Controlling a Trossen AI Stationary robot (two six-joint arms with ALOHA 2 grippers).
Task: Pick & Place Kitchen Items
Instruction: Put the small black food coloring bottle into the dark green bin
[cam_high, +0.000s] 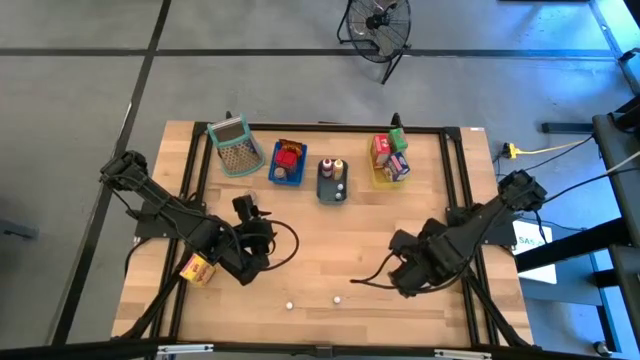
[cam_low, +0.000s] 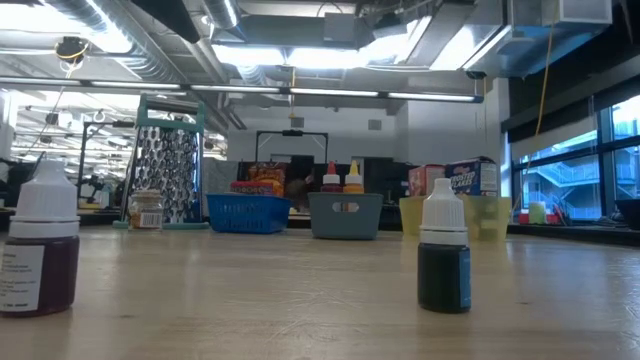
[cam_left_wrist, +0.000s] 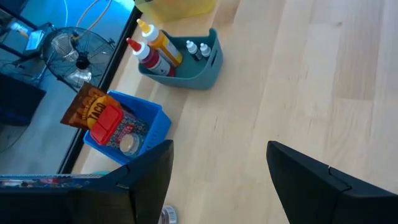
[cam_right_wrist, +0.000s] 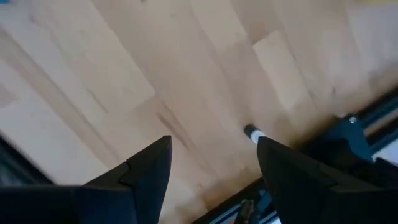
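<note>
Grey floor surrounds the wooden tabletop (cam_high: 330, 250), and a floor fan (cam_high: 378, 25) stands beyond its far edge. Taking the grey tray (cam_high: 331, 190) as landmark: it sits at the far middle of the tabletop and holds two sauce bottles (cam_left_wrist: 152, 51), one red and one yellow, with two tiny white-capped bottles (cam_left_wrist: 198, 48) beside them. Just left of it is the blue tray (cam_high: 287, 165), holding a brown taco packet (cam_left_wrist: 84, 109) and a red-lidded tub (cam_left_wrist: 107, 124). Farther left stands the box grater (cam_high: 236, 145). Right of the grey tray, the yellow tray (cam_high: 385, 175) carries red, green and purple-white cartons (cam_high: 390, 155).

Well in front of the grey tray, near the tabletop's front edge, two small dropper bottles stand upright and apart: a purple one (cam_low: 40, 250) and a dark green one (cam_low: 444, 255).

Front-left of the grey tray, the left hand (cam_left_wrist: 217, 171) hovers with its fingers apart, empty; a yellow-orange carton (cam_high: 197, 268) lies by that arm. Front-right of the tray, the right hand (cam_right_wrist: 214, 165) hangs over bare wood, fingers spread, holding nothing.
</note>
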